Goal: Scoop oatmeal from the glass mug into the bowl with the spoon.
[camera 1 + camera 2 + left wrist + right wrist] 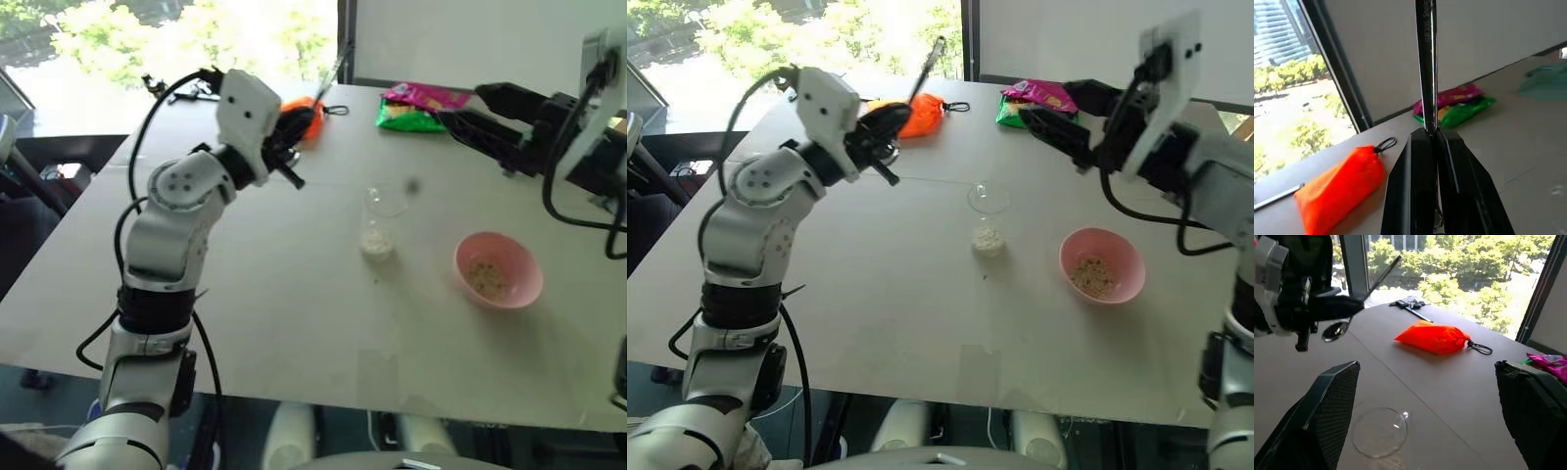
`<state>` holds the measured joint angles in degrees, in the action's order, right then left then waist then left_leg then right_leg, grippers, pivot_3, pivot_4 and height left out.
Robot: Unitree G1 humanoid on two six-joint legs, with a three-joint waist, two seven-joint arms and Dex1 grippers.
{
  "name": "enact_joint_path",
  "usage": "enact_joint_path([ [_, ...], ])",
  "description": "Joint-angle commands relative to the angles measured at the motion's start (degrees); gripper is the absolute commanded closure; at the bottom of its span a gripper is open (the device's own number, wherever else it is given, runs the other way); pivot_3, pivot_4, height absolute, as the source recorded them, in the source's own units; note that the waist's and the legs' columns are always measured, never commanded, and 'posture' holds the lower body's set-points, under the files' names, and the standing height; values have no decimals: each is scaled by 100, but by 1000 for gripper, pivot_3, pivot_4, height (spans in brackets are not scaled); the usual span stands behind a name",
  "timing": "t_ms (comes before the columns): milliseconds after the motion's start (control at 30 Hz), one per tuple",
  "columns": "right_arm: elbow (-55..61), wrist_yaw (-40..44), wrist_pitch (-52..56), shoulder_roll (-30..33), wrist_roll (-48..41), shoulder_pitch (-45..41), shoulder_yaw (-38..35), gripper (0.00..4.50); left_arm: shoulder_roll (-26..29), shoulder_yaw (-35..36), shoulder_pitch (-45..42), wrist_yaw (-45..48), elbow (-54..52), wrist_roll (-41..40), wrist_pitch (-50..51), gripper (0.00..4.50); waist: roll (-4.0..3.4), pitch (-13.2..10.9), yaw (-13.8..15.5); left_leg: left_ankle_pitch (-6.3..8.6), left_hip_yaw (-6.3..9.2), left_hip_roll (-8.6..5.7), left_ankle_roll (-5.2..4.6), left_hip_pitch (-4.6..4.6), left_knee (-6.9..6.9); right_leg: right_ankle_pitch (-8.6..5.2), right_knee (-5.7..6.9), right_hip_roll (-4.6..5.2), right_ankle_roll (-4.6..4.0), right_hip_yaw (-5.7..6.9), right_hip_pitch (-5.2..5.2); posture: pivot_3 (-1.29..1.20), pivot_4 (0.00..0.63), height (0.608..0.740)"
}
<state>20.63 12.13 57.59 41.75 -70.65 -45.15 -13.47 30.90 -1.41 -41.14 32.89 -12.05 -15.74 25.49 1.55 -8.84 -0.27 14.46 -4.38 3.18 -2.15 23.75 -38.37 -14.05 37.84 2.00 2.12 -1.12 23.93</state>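
My left gripper (884, 122) is raised over the far left of the table, shut on the silver spoon (926, 67). The spoon's handle sticks out past the fingers (1422, 161), and its small bowl (1334, 331) hangs close to the gripper. The glass mug (380, 220) stands mid-table with a little oatmeal (988, 238) at its bottom. Right of it sits the pink bowl (524, 284), holding some oatmeal (1092, 276). My right gripper (1053, 106) hovers open above and behind the mug (1380, 431), holding nothing.
An orange pouch (921, 116) lies at the far edge behind my left gripper. Pink and green snack packets (416, 106) lie at the back, under my right arm. A black tool (1408, 306) rests by the window. The white table (294, 313) is bare in front.
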Motion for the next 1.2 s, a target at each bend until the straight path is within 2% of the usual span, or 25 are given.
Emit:
enact_joint_path([
  [33, -301, -961, 364, -480, -618, -396, 178, 0, 20, -180, -136, 575, 33, 52, -748, 4485, -4, -2, -6, 0, 0, 0, 0, 1, 2, 0, 0, -1, 0, 0, 5, 0, 150, 740],
  [133, -581, -1506, 346, -1040, -982, -652, 250, 0, -37, -324, -274, 946, 142, 27, -1174, 4485, -6, -3, 10, 0, 3, 0, 0, 32, 5, 0, 0, -1, 2, 5, 31, 0, 150, 740],
  [233, -724, -1766, 415, -1232, -1066, -819, 261, 0, -95, -357, -319, 1118, 231, 51, -1415, 4485, -6, -3, 17, -12, 4, 0, 18, 104, -17, 3, 5, 1, 8, 6, 89, 0, 150, 740],
  [433, -818, -2086, 368, -1493, -1390, -992, 252, 0, -96, -387, -289, 1340, 290, 171, -1648, 4485, -6, -4, -1, -14, 8, -1, 20, 109, -17, 3, 4, -1, 10, 8, 93, 0, 150, 740],
  [467, -827, -2115, 371, -1513, -1411, -1012, 263, 553, -94, -397, -286, 1366, 298, 199, -1688, 4500, -7, -4, -10, -7, 9, -1, 9, 107, -17, 3, 6, -2, 9, 8, 93, 0, 150, 740],
  [500, -832, -2148, 377, -1525, -1442, -1016, 265, 830, -94, -404, -279, 1385, 291, 223, -1715, 4500, -7, -4, -13, -3, 9, 0, 2, 105, -17, 3, 8, -4, 9, 8, 93, 0, 150, 740],
  [733, -956, -2505, 304, -1572, -1967, -1019, 193, 4344, -97, -437, -211, 1456, 220, 308, -1739, 4500, -8, -4, -37, -3, 9, 1, 1, 104, -17, 3, 11, -5, 9, 7, 93, 0, 150, 740],
  [900, -993, -2667, 240, -1487, -2272, -996, 151, 4434, -110, -462, -216, 1519, 180, 291, -1646, 4500, -8, -4, -38, -3, 9, 2, 1, 104, -17, 3, 10, -4, 10, 6, 93, 0, 150, 740],
  [967, -1058, -2843, 154, -1472, -2607, -979, 80, 4434, -139, -282, -227, 1585, 100, -95, -1344, 4500, -8, -4, -39, -3, 10, 2, 1, 104, -17, 3, 10, -4, 9, 7, 93, 0, 150, 740],
  [1000, -1100, -2950, 104, -1451, -2764, -978, 46, 4500, -149, -97, -254, 1538, 50, -402, -1023, 3763, -8, -5, -40, -3, 10, 3, 1, 104, -17, 3, 11, -4, 9, 7, 93, 0, 150, 740],
  [1133, -1327, -3455, -283, -1256, -3342, -986, -246, 4500, -164, 891, -388, 711, 85, -1336, 378, 2190, -8, -5, -49, -3, 13, 11, 2, 104, -17, 3, 11, -4, 10, 7, 93, 0, 150, 740],
  [1200, -1403, -3693, -511, -1056, -3573, -948, -469, 4500, 12, 1192, -138, 632, 44, -1663, 923, 1308, -8, -5, -53, -3, 14, 10, 2, 104, -18, 2, 11, -4, 10, 7, 93, 0, 150, 740],
])
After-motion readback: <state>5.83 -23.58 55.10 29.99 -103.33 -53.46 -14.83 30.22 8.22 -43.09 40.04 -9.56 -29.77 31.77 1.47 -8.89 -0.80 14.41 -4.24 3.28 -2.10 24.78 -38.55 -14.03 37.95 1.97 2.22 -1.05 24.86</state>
